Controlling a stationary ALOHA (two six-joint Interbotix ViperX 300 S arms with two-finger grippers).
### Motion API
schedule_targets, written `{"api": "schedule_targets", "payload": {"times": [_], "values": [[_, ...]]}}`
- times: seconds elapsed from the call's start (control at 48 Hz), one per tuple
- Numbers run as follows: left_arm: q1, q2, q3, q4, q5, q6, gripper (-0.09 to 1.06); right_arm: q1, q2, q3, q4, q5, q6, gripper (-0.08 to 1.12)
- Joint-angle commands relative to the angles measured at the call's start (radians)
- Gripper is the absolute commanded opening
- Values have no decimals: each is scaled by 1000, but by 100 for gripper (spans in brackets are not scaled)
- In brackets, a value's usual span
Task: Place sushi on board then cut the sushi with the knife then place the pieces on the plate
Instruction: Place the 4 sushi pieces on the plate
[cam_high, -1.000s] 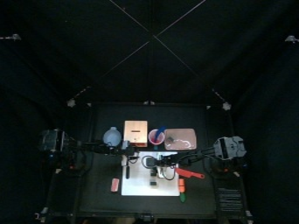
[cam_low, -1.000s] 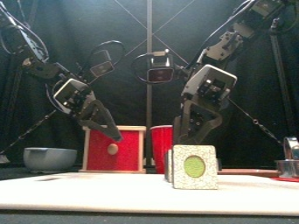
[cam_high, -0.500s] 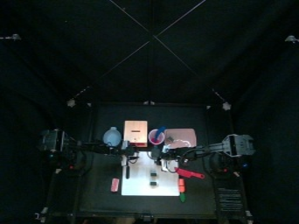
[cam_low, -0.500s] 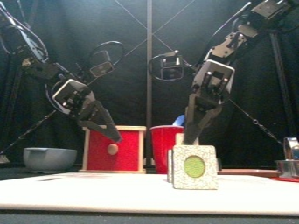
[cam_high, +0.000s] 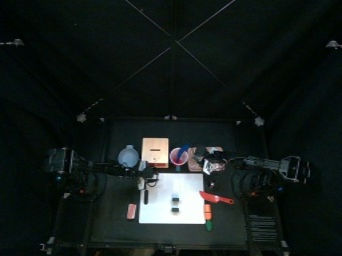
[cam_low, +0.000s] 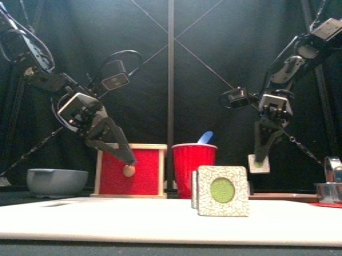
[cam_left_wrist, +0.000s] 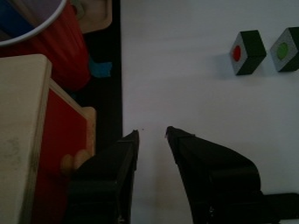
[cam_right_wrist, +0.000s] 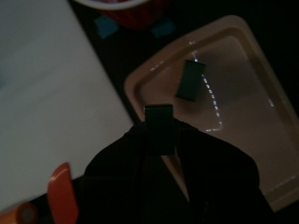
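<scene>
Dark green toy sushi block (cam_right_wrist: 159, 116): light, rigid, probably slick; grasped by flat sides in right end effector (cam_right_wrist: 158, 138), tabletop's three o'clock.

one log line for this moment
right end effector: shut on sushi piece over pink tray | tray: one piece inside | left end effector: open above white board | board: two pieces

**Gloss and matt**

The flat pink plastic tray (cam_right_wrist: 251, 105) shines with glossy streaks; the red plastic cup (cam_low: 195, 168) is glossy too. The white cutting board (cam_left_wrist: 198, 87) looks smooth and matt, the pale box (cam_left_wrist: 24, 131) bare wood. The dark green toy sushi block (cam_right_wrist: 158, 121) in the right hand (cam_low: 258, 163) looks dull.
</scene>
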Motion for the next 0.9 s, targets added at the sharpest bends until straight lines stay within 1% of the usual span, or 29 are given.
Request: {"api": "schedule_targets", "payload": {"times": [0.021, 0.167, 0.292, 0.438, 0.562, 0.729, 0.896], "values": [[3, -6, -11, -2, -3, -2, 73, -46, 28, -6, 3, -40, -3, 61], [3, -6, -8, -2, -3, -3, 73, -77, 92, -11, 2, -71, -6, 64], [3, -6, -8, -2, -3, -3, 73, -86, 135, -14, -3, -75, -6, 72], [3, -6, -8, -2, -3, -2, 73, -84, 138, -15, -6, -69, -8, 82], [3, -6, -8, -2, -3, -2, 73, -75, 103, -18, 2, -44, -6, 84], [3, -6, -8, -2, -3, -2, 73, 2, 40, -32, 5, 6, -5, 84], [3, -6, -8, -2, -3, -2, 73, 153, 20, -74, 20, 14, -5, 84]]}}
